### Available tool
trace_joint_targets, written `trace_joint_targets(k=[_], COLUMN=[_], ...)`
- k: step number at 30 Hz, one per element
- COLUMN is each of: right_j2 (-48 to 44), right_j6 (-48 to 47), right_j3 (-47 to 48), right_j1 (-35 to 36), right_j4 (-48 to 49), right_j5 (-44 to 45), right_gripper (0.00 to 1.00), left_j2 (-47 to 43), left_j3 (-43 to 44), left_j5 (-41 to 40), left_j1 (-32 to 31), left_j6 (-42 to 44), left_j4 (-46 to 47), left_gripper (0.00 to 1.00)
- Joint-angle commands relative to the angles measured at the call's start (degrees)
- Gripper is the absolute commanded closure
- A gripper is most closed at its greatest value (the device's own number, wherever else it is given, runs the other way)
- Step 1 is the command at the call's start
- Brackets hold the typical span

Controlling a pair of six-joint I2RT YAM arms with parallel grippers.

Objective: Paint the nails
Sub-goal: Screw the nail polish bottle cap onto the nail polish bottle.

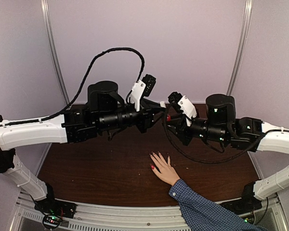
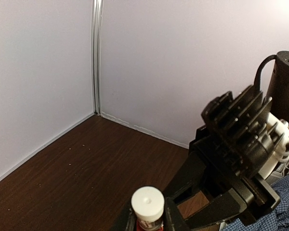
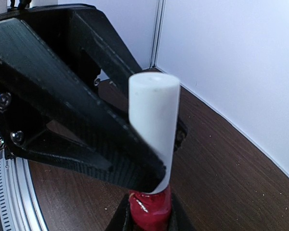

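Pointing far-left, nails [image 1: 152,167] (flat on table [image 1: 96,168]) | left hand [image 2: 149,220] grips white cap [image 2: 147,202] | right hand [image 3: 149,224] grips red bottle [image 3: 149,206]

Robot lab test cell. From 9 through 12 to 3 o'clock stood pale lilac panel walls [image 1: 183,38], joined by slim aluminium corner strips [image 1: 52,48]. At centre lay dark brown wood-grain tabletop [image 1: 96,168]. Along 6 o'clock edge ran slotted aluminium rail [image 1: 135,214], carrying two black-and-white robot arms [image 1: 33,132]. Loose black cable [image 1: 115,50] looped at 12. Green status lights [image 1: 51,220] glowed at 7.
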Motion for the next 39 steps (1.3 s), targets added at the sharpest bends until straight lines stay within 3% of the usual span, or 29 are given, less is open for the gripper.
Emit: trace_joint_targets(k=[1,13,31,39], right_j2=[-1.2,-3.1,-4.1,-4.2], right_j6=[-1.0,-5.8,-8.0,-8.0], right_j3=[3.0,5.9,8.8,9.4], right_j1=[0.1,-0.2,-2.0,-3.6], right_j4=[-0.1,-3.6,-2.4,-2.0], right_j5=[-1.6,-16.3,-40.4,-47.4], right_gripper=[1.00,1.00,1.00,1.00], left_j2=[-0.1,-0.5,0.4,0.8], left_j3=[1.2,-1.5,-1.9,-0.8], left_j5=[1.8,14.5,40.7,44.7], left_j1=[0.0,0.7,0.7,1.0], left_j6=[-1.0,-1.0,3.4,5.9], left_j4=[3.0,2.9,3.3,-0.9], left_gripper=[0.81,0.96,0.99,1.00])
